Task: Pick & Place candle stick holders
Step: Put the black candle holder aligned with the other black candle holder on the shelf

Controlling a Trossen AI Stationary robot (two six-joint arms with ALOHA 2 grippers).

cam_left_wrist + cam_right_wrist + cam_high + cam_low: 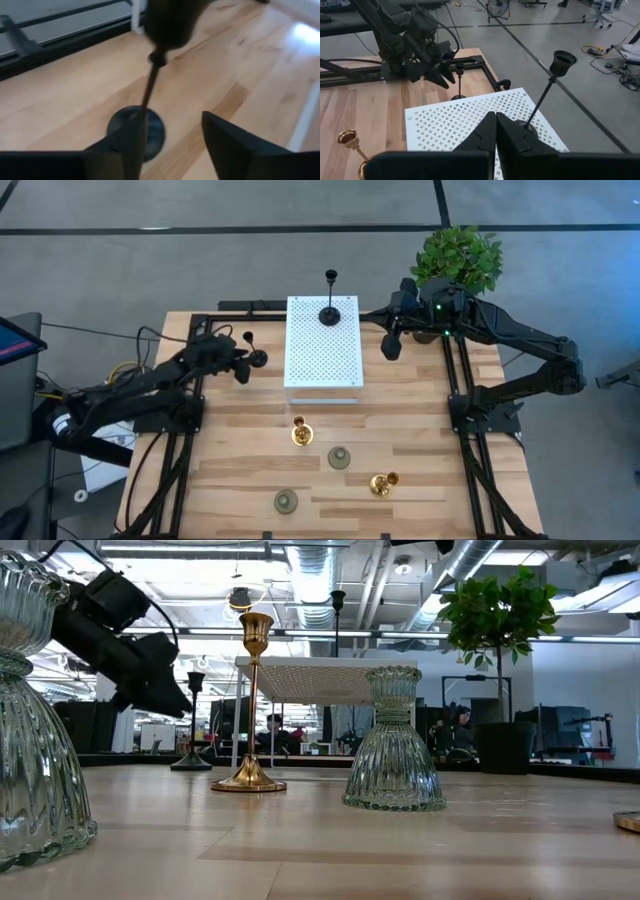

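My left gripper (243,368) is hanging just beside a black candle stick holder (257,357) standing on the wooden table (420,480), left of the white perforated platform (322,350). Past my wrist, my two dark fingers (225,145) are standing apart, the holder's thin stem (149,85) and round base (136,131) lying just ahead of the gap and not clamped. From table height the same gripper (165,690) is showing above and left of that holder (192,730).

My right gripper (391,345) is hovering at the platform's right edge, its fingers (485,131) pressed together with nothing between them. Just beyond them the second black holder (547,85) is standing upright on the platform (450,120); from above it (330,305) is sitting near the platform's far edge.

Nearer the front of the table, one gold holder (301,432) is standing upright just before the platform, and the other gold holder (383,483) is standing upright to the right. Between them a grey-green holder (339,458) is standing, and another grey-green holder (286,501) is sitting further forward and left. A leafy plant (460,258) in a dark pot is standing at the far right corner, behind my right arm.
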